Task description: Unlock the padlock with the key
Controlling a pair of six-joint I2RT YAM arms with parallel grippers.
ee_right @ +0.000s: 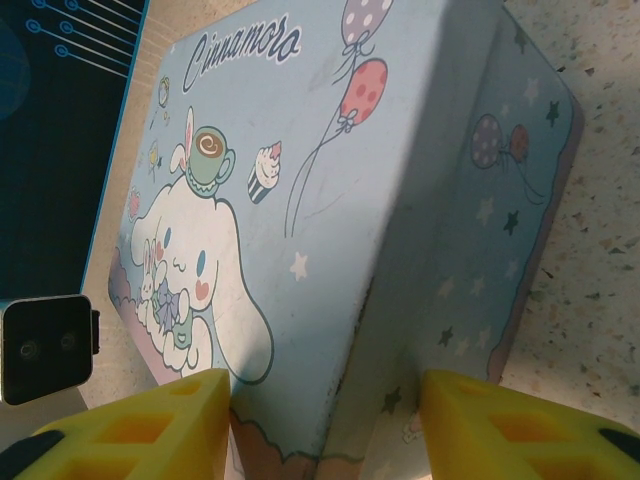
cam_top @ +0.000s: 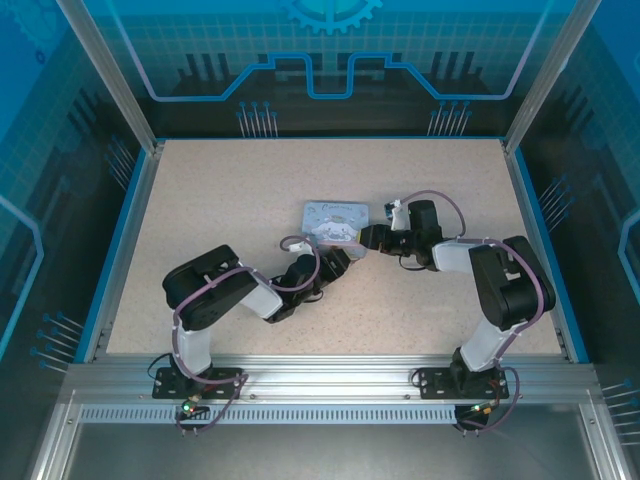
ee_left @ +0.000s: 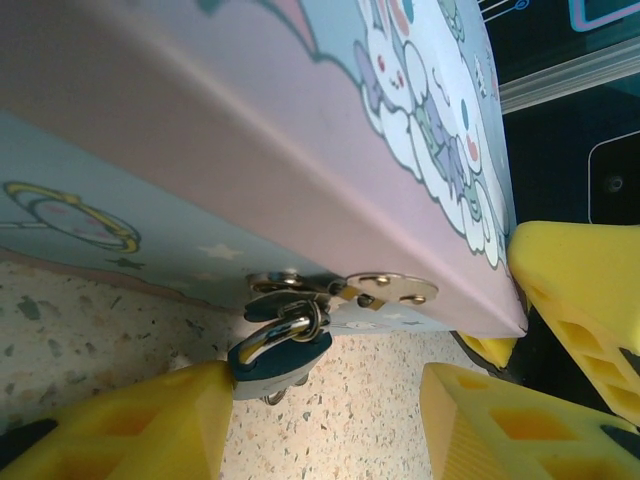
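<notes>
- Left gripper: jaws stand about half open and hold nothing. One yellow finger sits right against the padlock body; whether it touches cannot be told. The other finger is well apart from the padlock, over bare table.
- Padlock: hangs by its shackle from the hasp on the front wall of the tin, low and close to the table surface. The shackle appears seated, so the lock reads as not yet opened. The underside of the body faces down; the keyway cannot be made out.
- Step in hand, as judged: steadying the padlock so that the key can enter.
  - Centre the jaws on the padlock body, not on the shackle or the hasp plate.
  - Close gently. The lock swings freely on its staple and will skid off a one-sided push.
  - Turn the body so that the keyway faces away from the table. Little clearance shows beneath it.
- Right gripper: its fingers straddle the near corner of the tin, one on the lid face and one on the side wall, and appear to bear on both. It holds the tin only.
- Keep this hold firm. If the tin slides, the padlock moves with it and alignment is lost.
- From above, both grippers meet at the tin near mid-table, the left gripper on its near side and the right gripper at its right corner.
</notes>
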